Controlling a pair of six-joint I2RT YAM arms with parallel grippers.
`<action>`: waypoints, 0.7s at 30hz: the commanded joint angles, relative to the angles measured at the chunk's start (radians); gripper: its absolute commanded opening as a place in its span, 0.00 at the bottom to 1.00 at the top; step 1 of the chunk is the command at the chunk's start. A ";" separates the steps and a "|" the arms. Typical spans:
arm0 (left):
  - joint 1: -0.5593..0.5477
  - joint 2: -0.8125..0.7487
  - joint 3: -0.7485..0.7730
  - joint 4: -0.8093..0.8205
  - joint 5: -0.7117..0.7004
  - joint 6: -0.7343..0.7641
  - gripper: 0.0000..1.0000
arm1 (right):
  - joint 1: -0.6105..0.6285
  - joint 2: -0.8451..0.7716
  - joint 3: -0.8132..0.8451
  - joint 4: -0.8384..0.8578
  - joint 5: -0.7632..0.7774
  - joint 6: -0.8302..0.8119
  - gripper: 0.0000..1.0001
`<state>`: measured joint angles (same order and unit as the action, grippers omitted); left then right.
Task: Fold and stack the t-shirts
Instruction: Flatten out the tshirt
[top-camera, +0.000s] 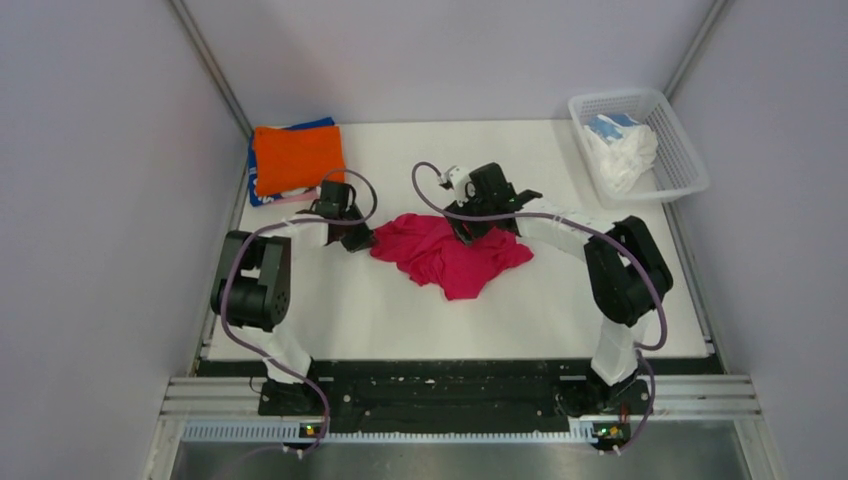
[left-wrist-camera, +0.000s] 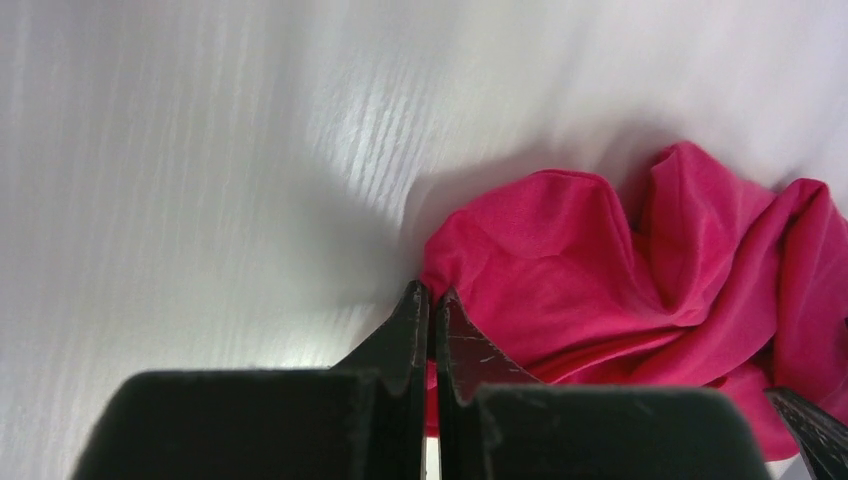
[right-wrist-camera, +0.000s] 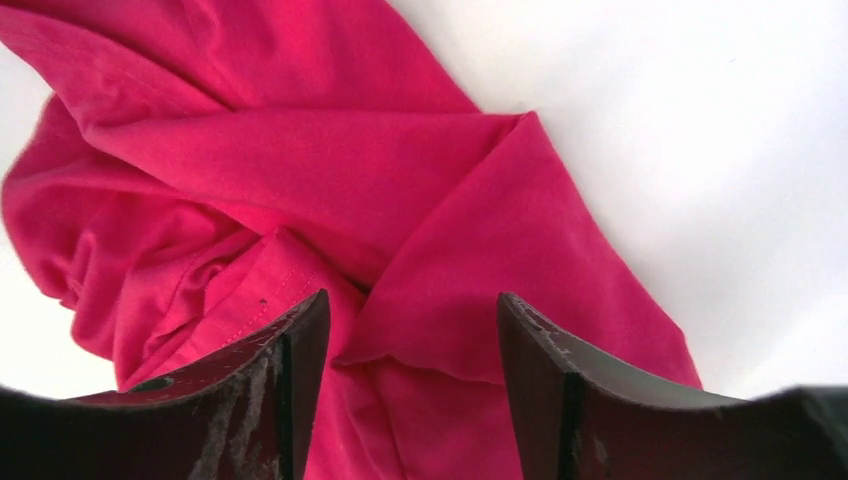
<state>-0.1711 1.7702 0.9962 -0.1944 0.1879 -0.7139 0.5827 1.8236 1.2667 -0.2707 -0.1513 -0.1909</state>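
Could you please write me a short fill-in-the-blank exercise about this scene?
The right gripper, above the crimson shirt, has its jaws ___.
The left gripper, at that shirt's edge, has its jaws ___.
The uppermost folded shirt, far left, is coloured ___.
Missing words: open; shut; orange.

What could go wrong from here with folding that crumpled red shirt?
The left gripper is shut right at the edge of the shirt, so any hold could be thin and slip when pulled. The right gripper hangs open over bunched folds; closing there may pinch several layers and keep the shirt from spreading flat.
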 joint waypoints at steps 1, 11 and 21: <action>-0.001 -0.080 -0.046 0.009 -0.051 0.029 0.00 | 0.016 0.036 0.040 -0.011 0.010 -0.047 0.58; -0.001 -0.132 -0.096 0.055 -0.053 0.049 0.00 | 0.012 -0.057 -0.085 0.191 0.143 0.094 0.04; 0.004 -0.254 -0.106 0.016 -0.246 0.082 0.00 | -0.060 -0.204 -0.190 0.234 0.157 0.172 0.00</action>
<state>-0.1711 1.5970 0.9058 -0.1875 0.0647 -0.6617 0.5594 1.7153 1.1107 -0.1047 0.0059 -0.0570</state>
